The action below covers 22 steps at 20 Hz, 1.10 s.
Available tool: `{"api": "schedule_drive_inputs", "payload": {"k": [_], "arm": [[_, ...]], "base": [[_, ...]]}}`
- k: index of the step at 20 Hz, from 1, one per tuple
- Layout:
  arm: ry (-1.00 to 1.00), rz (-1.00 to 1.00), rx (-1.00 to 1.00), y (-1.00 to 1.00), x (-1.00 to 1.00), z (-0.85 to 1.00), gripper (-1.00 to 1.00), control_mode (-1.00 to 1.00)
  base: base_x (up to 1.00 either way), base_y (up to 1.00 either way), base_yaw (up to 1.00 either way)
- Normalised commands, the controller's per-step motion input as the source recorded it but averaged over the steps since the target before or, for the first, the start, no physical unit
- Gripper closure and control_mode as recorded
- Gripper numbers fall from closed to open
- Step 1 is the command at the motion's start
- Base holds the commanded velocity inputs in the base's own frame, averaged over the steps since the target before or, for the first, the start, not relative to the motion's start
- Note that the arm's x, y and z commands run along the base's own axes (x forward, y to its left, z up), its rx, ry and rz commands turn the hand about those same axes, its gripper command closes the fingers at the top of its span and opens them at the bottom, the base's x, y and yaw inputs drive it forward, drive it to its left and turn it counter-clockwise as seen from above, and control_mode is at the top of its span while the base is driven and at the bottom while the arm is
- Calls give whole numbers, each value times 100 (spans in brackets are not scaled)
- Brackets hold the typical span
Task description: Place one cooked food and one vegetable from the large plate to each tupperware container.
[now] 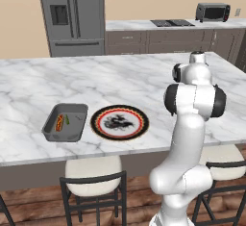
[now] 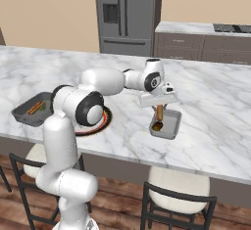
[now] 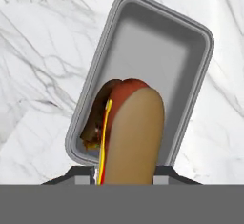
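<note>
A: Which step is this?

B: The cooked-food drop into the second tray, I'd say. The gripper is clamped on a hot dog and hangs right over the small tray, which sits near the front edge of the counter, well right of the plate.

A: And the other tray?

B: The large tray lies just left of the plate, close to the same front edge. It already carries a hot dog and a thin green vegetable. The plate itself looks bare in the left base view.

A: How does the held hot dog lie?

B: It hangs end-down from the fingers, long axis close to vertical, lower end at or just inside the small tray's rim. In the hand view it points away from the hand into the tray, mustard line along its left side.

A: So what does the next move call for?

B: Probably a little more descent, then opening the fingers so it tips flat along the tray floor. Let go too high and it could bounce over the rim. A vegetable for this tray seems to be in it already.
</note>
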Motion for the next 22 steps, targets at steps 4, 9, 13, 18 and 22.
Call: {"api": "schedule_drive_inputs", "payload": {"k": [4,9,13,18,22], "arm": [[0,6,5,-26,43,-28,100,-100],[0,0,4,-23,20,-46,100,-100],[0,0,7,-18,29,-52,100,-100],[0,0,5,0,18,-54,100,-100],[0,0,2,-2,12,-45,100,-100]], "base": [[0,0,0],[0,0,0],[0,0,0],[0,0,0],[0,0,0]]}}
